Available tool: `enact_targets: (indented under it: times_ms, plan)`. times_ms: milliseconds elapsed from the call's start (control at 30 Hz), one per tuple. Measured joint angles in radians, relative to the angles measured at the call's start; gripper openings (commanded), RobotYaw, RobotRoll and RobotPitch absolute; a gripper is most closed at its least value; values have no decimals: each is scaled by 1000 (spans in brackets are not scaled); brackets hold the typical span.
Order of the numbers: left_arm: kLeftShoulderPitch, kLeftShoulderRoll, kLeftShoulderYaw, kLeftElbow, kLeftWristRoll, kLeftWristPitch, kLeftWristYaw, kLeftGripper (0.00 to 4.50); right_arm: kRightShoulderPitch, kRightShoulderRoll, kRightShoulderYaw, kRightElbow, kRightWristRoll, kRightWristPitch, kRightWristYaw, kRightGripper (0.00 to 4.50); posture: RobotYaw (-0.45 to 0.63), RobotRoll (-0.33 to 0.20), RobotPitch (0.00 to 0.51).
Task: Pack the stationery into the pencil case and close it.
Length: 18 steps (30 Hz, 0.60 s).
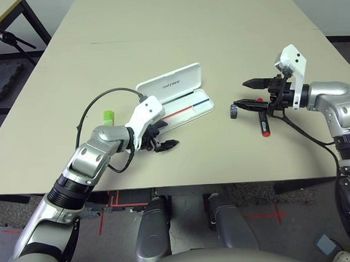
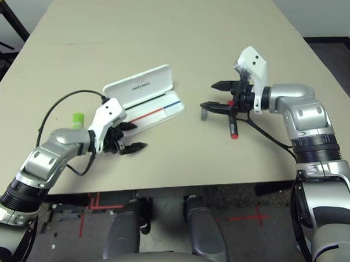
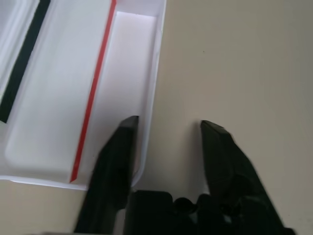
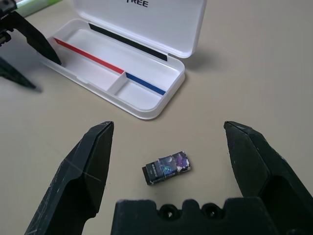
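R gripper (image 4: pixel 166 142) wide open, empty; eraser (image 4: pixel 166 168) on table between fingers. L gripper (image 3: pixel 168 142) open, empty; one finger over pencil case (image 3: pixel 73 98) rim.

We see a plain beige table (image 1: pixel 176 26) running away from us. On it, left of centre, lies the white pencil case (image 1: pixel 176 96), open, its lid folded back on the far side and its tray showing a red-and-blue stripe. Left of the case, a lime-green highlighter (image 1: pixel 108 116) lies on the surface. Right of the case, a small dark eraser block (image 4: pixel 166 167) lies well apart from it. Just right of the block lies the red-and-black marker pen (image 1: pixel 264 127), its red tip pointing toward the near edge.
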<state>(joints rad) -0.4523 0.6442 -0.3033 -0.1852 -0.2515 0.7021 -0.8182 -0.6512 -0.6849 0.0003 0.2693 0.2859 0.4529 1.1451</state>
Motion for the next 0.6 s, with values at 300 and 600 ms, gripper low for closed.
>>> enact_targets:
  times_ms: [300, 600]
  plan:
    - [-8, 0, 7, 18, 14, -10, -23, 14, 48, -34, 9, -95, 33, 68, 49, 4500, -22, 0, 203]
    - [0, 60, -10, 29, 38, -166, -152, 14, 92, -100, 33, -210, 88, 169, 123, 4500, -16, 0, 205]
